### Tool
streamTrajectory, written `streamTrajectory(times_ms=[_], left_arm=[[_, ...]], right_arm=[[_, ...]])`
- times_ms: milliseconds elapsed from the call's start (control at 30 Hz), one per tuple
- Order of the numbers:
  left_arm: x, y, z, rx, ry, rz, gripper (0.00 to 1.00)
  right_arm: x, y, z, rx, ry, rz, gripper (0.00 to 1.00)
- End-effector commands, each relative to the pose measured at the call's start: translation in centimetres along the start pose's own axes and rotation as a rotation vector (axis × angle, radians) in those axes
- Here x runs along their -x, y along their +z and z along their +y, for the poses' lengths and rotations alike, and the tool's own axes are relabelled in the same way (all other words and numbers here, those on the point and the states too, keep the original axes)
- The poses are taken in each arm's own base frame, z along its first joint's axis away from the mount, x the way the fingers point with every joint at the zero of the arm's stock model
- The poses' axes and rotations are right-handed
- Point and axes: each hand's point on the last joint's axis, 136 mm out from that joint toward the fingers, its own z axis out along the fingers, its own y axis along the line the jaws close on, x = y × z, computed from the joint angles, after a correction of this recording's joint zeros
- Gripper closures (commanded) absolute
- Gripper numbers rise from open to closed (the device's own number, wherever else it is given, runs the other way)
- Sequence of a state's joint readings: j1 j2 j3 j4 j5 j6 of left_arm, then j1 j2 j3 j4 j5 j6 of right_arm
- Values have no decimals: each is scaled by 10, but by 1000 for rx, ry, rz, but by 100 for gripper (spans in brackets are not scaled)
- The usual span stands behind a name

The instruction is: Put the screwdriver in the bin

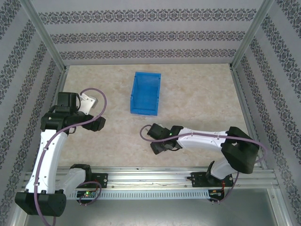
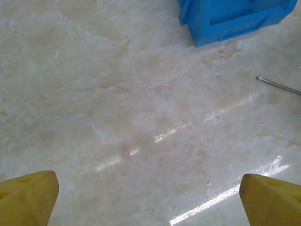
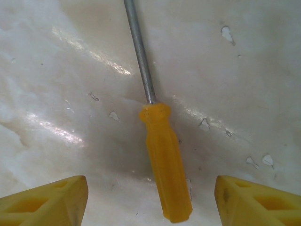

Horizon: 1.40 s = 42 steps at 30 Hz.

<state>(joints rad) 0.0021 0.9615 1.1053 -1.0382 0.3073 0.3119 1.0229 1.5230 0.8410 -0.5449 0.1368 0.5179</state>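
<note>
1 marbled tbl (image 1: 202, 103), patterned walls (image 1: 141, 35), bin (image 1: 146, 92)

The tabletop (image 1: 202, 99) is glossy, beige and marble-patterned, with streaks of light glare. Three walls (image 1: 141, 33) carry pale wallpaper with dark ornamental bands. Aluminium posts (image 1: 44, 35) rise from the rear corners.

Orange-handled screwdriver (image 3: 164, 160) flat, well apart from blue bin (image 1: 143, 110)
</note>
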Motion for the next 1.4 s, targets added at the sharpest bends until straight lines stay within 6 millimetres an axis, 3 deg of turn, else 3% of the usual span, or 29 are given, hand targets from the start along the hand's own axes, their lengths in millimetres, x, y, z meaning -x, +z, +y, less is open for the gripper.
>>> streamTrajectory(times_ms=[0, 167, 833, 1133, 1367], left_arm=[[-10, -3, -6, -22, 22, 20, 1], [-9, -5, -8, -26, 19, 11, 1], [-5, -4, -9, -40, 2, 0, 1], [-3, -6, -8, -32, 4, -8, 1], [-2, -7, -9, -35, 1, -11, 1]], right_arm=[[6, 2, 2, 5, -18, 9, 31], [0, 13, -5, -22, -12, 45, 39], [-13, 31, -15, -84, -47, 111, 54], [-16, 30, -19, -98, -46, 112, 62], [-18, 30, -19, -89, -39, 109, 75]])
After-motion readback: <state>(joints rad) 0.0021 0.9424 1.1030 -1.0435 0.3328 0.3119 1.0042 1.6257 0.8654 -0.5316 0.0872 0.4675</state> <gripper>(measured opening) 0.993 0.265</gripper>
